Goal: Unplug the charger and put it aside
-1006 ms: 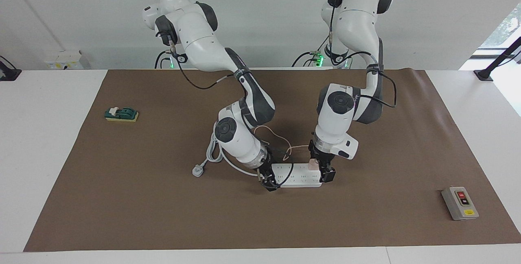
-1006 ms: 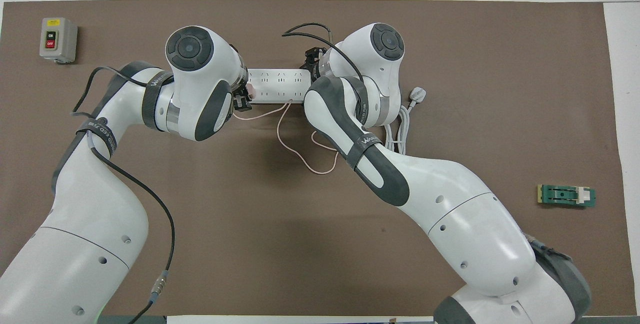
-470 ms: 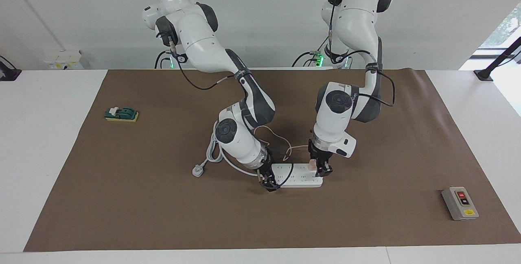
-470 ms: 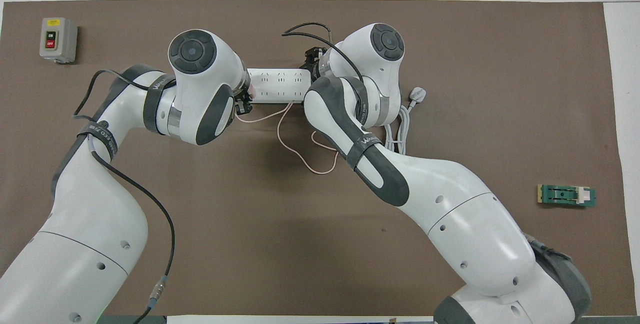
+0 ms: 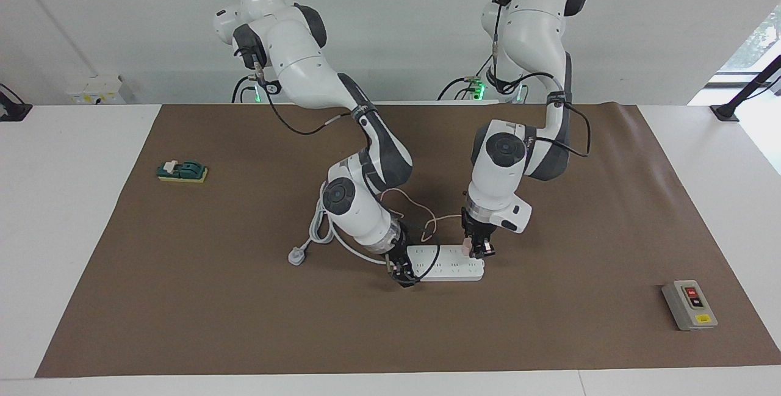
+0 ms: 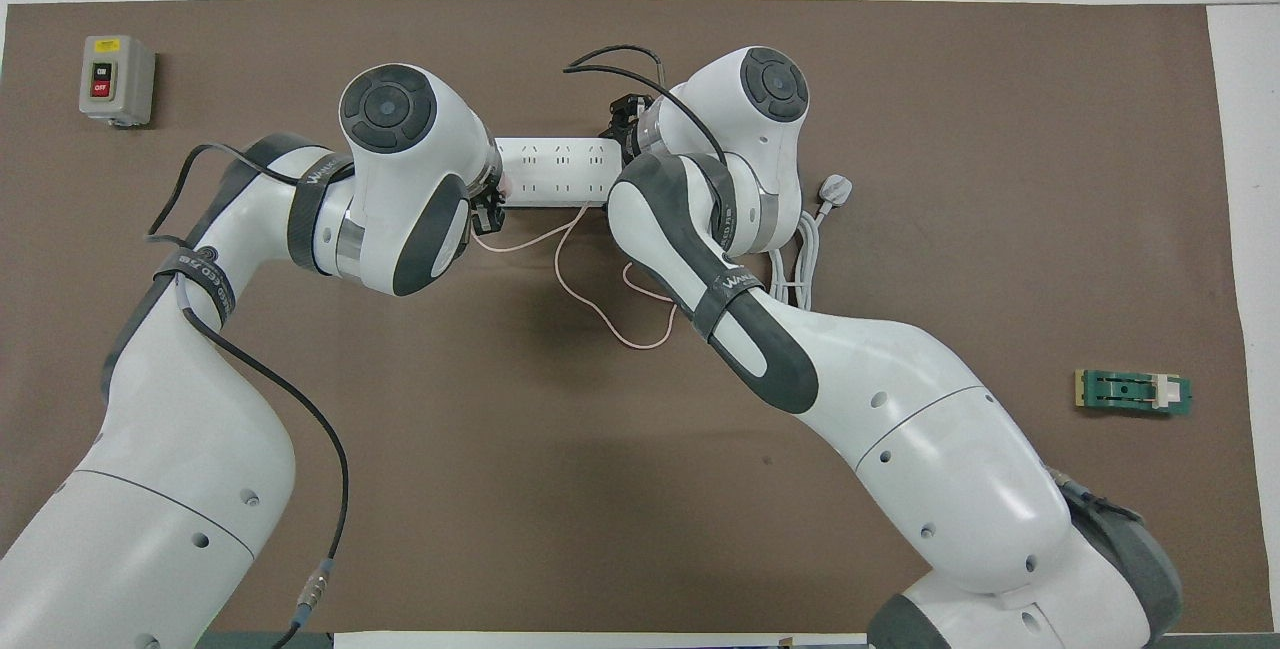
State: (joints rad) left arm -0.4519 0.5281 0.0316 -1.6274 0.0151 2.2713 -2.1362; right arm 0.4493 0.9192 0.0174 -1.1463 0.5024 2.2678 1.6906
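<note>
The charger point(image 5: 467, 247), a small pale pink cube, sits on the white power strip point(image 5: 445, 263) at the strip's end toward the left arm. Its thin pink cable point(image 5: 422, 208) loops over the mat toward the robots. My left gripper point(image 5: 478, 251) comes down from above and is shut on the charger. In the overhead view the left wrist covers most of the charger point(image 6: 504, 188), and the cable point(image 6: 601, 315) curls nearer to the robots than the strip point(image 6: 555, 170). My right gripper point(image 5: 403, 274) rests at the strip's other end.
The strip's thick white cord and plug point(image 5: 297, 255) lie coiled toward the right arm's end. A grey switch box point(image 5: 689, 305) sits far out toward the left arm's end. A green block point(image 5: 182, 171) lies toward the right arm's end.
The left gripper's fingers have closed in from wide apart onto the charger, and its wrist has shifted slightly. The right arm and the power strip have stayed put.
</note>
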